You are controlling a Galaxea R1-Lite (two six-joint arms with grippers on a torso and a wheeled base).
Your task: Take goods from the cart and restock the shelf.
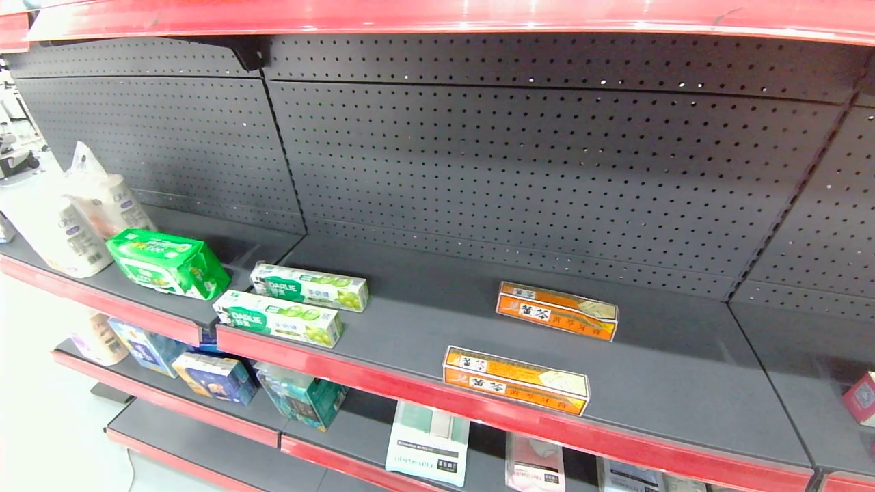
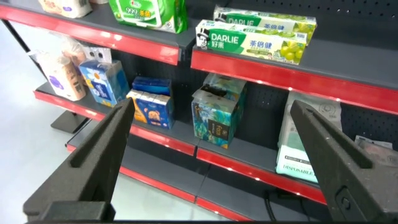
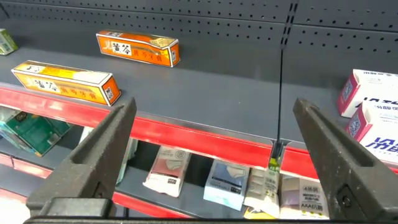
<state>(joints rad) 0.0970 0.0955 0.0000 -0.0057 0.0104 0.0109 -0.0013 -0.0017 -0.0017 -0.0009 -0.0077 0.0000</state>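
Note:
A dark shelf (image 1: 437, 301) with a red front strip holds two orange toothpaste boxes (image 1: 516, 379) (image 1: 557, 310) in its middle. Two green-and-white toothpaste boxes (image 1: 277, 318) (image 1: 309, 286) lie at its left end, beside a green wipes pack (image 1: 167, 263) and white packs of paper rolls. My left gripper (image 2: 211, 155) is open and holds nothing; it faces the lower shelves below the green-and-white toothpaste boxes (image 2: 255, 34). My right gripper (image 3: 208, 155) is open and holds nothing; it faces the shelf edge near the orange boxes (image 3: 65, 81) (image 3: 137, 48).
Pink-and-white boxes (image 3: 370, 106) sit on the shelf bay to the right, past an upright divider (image 3: 283, 81). Lower shelves carry blue boxes (image 2: 152, 102), a teal box (image 2: 217, 112) and flat white packs (image 3: 168, 171). The perforated back panel (image 1: 547, 164) rises behind a wide bare stretch of shelf.

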